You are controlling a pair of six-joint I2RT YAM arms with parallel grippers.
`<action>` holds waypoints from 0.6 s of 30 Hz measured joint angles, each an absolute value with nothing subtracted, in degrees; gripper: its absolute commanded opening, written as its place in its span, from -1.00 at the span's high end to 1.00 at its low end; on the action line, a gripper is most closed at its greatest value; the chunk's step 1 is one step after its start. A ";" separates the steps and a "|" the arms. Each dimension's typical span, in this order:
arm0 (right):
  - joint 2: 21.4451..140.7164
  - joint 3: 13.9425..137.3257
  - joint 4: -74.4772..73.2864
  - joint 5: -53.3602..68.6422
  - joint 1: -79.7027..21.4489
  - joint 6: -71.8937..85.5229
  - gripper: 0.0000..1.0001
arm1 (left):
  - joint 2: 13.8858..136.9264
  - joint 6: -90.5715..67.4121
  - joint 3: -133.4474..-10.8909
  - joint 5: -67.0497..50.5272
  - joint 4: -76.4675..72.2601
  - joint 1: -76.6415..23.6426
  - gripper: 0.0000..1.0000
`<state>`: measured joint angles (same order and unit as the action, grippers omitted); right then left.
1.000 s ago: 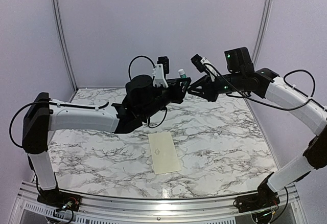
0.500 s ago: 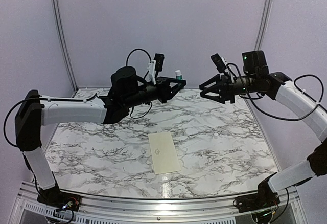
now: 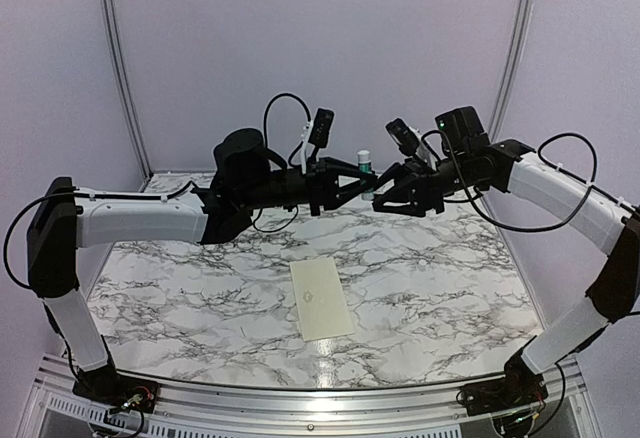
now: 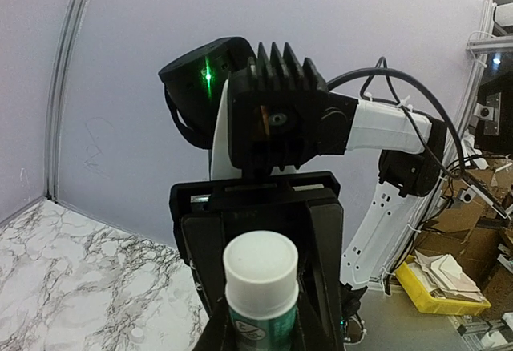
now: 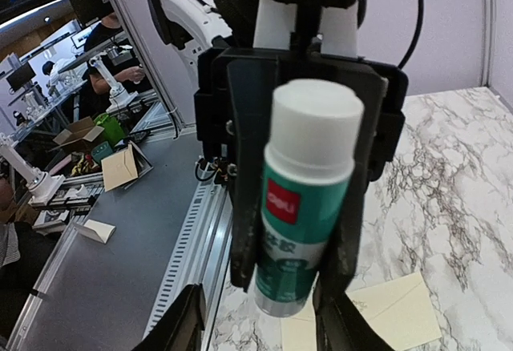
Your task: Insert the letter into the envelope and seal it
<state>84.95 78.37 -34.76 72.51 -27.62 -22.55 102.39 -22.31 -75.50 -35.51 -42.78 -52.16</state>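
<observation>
The cream envelope [image 3: 321, 298] lies flat on the marble table, at the near middle; a corner also shows in the right wrist view [image 5: 397, 311]. The letter is not in view. A white-and-green glue tube [image 3: 365, 161] is held high above the table's far side. My left gripper [image 3: 352, 176] is shut on the tube [image 4: 260, 287], cap up. My right gripper [image 3: 388, 194] faces it, open. In the right wrist view its fingers [image 5: 189, 319] stand on either side of the tube's lower end [image 5: 307, 207]; I cannot tell whether they touch it.
The marble table [image 3: 430, 278] is ringed by lilac booth walls, with a metal rail at its near edge [image 3: 320, 398]. A small white round thing [image 4: 138, 334] lies on the table below the right gripper. Both arms meet above the table's far middle.
Half a second ago the grippers were apart. The right gripper has moved left and the left gripper right with the tube, so they now meet around it.
</observation>
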 measured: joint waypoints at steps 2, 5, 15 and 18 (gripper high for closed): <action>84.95 78.61 -34.72 72.97 -28.51 -22.39 0.26 | 102.39 -22.59 -75.48 -35.79 -43.42 -52.16 1.00; 84.95 78.63 -34.52 73.14 -28.80 -21.85 0.41 | 102.39 -22.96 -75.42 -36.25 -44.14 -52.16 1.00; 84.95 78.63 -32.23 73.01 -28.77 -18.02 0.85 | 102.39 -23.42 -75.09 -37.01 -46.44 -52.23 1.00; 84.95 78.63 -31.44 71.68 -28.77 -16.14 0.88 | 102.28 -23.29 -74.32 -35.03 -47.22 -52.27 1.00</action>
